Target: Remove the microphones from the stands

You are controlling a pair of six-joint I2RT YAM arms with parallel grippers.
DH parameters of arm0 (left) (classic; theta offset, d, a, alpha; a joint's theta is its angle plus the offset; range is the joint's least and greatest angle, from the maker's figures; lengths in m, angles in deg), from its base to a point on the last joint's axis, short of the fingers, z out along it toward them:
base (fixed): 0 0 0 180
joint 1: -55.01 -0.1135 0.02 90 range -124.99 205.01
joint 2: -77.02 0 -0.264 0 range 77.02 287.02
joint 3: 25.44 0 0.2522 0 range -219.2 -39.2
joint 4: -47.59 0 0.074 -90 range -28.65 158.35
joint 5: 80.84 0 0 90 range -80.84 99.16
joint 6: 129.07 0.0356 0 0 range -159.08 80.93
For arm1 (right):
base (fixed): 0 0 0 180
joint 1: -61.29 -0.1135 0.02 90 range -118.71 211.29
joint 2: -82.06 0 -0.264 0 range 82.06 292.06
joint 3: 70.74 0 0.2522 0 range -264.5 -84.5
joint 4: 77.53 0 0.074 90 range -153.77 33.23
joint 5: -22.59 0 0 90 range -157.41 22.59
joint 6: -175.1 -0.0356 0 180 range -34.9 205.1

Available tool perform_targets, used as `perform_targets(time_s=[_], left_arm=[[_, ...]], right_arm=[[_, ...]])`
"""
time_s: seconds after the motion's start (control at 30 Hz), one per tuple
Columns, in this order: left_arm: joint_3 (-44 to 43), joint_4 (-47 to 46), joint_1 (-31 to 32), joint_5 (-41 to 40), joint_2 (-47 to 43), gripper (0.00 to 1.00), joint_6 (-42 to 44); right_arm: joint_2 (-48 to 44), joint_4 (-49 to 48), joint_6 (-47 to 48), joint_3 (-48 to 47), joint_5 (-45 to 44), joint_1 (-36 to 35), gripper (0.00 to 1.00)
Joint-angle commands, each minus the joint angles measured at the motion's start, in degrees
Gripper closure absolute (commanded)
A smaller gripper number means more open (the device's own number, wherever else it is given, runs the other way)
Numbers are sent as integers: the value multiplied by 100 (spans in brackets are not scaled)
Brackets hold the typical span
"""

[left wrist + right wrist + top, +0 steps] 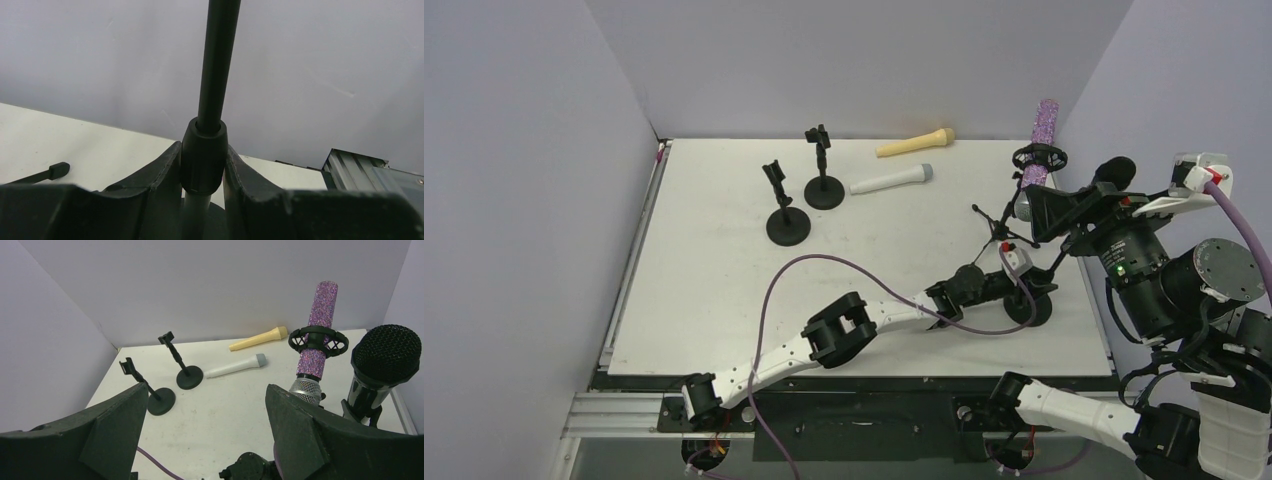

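Note:
A black microphone (pixel 1114 172) sits on a black stand whose round base (pixel 1030 311) is at the table's right edge. My left gripper (pixel 1032 289) is shut on the stand's pole, low down; in the left wrist view its jaws clamp the pole's black collar (pixel 203 155). My right gripper (pixel 1064 212) is open and empty, raised just left of the black microphone; that microphone's mesh head (pixel 387 357) shows at the right of the right wrist view. A purple glitter microphone (pixel 1044 135) hangs head down in a shock mount (pixel 318 340) on a tripod.
Two empty black stands (pixel 787 222) (pixel 824 188) are at the back middle. A white microphone (pixel 890 181) and a beige microphone (pixel 915 144) lie beside them. A purple cable (pixel 824 262) loops over the table. Grey walls enclose three sides.

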Motion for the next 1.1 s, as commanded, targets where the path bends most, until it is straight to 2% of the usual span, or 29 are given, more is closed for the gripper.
perform_targets(time_s=[0.0,0.27,0.43,1.07], left_arm=[[278,-193,16,141,-554,100,195],[1401,-425,11,401,-1193,100,736],[1798,-463,-6,514,-1584,100,940],[4017,-1338,-236,445,-2898,100,1103]], right_arm=[[-62,-181,55,85,36,26,18],[-55,-243,88,104,-6,27,18],[1,-281,115,104,6,27,18],[239,-620,124,170,182,29,18]])
